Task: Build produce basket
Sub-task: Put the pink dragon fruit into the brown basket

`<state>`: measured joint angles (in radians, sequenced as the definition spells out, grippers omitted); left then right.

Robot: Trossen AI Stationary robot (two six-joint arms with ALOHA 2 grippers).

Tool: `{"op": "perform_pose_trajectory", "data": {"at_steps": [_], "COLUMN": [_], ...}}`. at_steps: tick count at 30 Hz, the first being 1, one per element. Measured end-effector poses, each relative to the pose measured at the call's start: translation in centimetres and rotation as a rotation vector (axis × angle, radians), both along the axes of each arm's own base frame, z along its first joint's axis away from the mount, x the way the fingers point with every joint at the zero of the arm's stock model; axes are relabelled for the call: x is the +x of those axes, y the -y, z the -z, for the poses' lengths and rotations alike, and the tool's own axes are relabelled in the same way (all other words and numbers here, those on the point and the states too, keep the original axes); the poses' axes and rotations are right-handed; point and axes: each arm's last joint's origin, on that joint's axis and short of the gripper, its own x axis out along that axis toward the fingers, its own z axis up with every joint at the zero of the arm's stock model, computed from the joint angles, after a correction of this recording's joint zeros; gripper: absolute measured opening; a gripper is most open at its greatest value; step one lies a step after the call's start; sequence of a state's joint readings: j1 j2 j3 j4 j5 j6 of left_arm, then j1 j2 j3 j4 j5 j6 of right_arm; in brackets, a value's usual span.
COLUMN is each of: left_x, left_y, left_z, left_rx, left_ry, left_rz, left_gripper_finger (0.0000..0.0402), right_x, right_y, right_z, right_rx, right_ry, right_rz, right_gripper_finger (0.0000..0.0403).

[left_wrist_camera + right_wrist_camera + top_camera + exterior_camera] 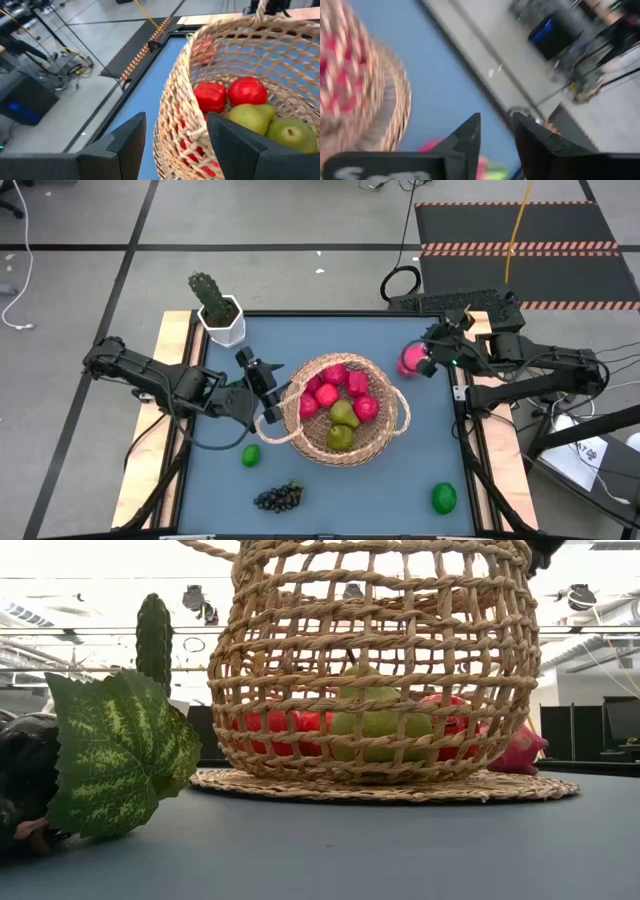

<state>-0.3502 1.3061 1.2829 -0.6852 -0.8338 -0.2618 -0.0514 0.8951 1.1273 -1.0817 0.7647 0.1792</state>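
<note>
The tan wicker basket (345, 408) stands mid-table on its flat woven base (385, 785). It holds red apples (247, 90) and yellow-green pears (290, 132). My left gripper (264, 383) is open at the basket's left rim, one finger (125, 142) outside the wall and one finger (235, 145) inside. My right gripper (428, 356) is open by a narrow gap well above a pink dragon fruit (409, 361). The dragon fruit lies on the table right of the basket and also shows in the low view (522, 750). My left gripper stands astride the basket's left wall (175, 135), near the rim, slanting in from the table's left. I cannot tell whether either finger touches the wicker.
A lime (251, 455) lies left of the basket near the front. A dark grape bunch (280, 497) with a leaf (115, 755) lies at the front edge. A second green fruit (444, 498) lies front right. A potted cactus (217, 308) stands at the far left corner.
</note>
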Motion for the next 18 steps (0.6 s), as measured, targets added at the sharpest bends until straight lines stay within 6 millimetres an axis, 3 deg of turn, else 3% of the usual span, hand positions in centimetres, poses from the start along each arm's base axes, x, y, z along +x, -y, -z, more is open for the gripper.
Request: {"op": "perform_pose_trajectory", "data": {"at_steps": [7,12,18], "left_x": [-0.2,0.0,0.0], "left_y": [0.0,0.0,-0.1], "left_z": [0.1,0.0,0.0], "left_rx": [-0.014,-0.017,-0.023], "left_ry": [0.036,0.041,0.036], "left_rz": [0.070,0.103,0.111], "left_gripper_finger": [0.0211,0.0211,0.0211], "right_x": [-0.3,-0.6,-0.8], "right_y": [2.5,4.1,5.8], "right_z": [1.7,3.1,4.7], "right_rx": [0.229,0.348,0.375], "right_ry": [-0.083,-0.076,-0.078], "right_rz": [-0.038,-0.014,0.072], "right_gripper_finger": [0.0155,0.0156,0.0154]}}
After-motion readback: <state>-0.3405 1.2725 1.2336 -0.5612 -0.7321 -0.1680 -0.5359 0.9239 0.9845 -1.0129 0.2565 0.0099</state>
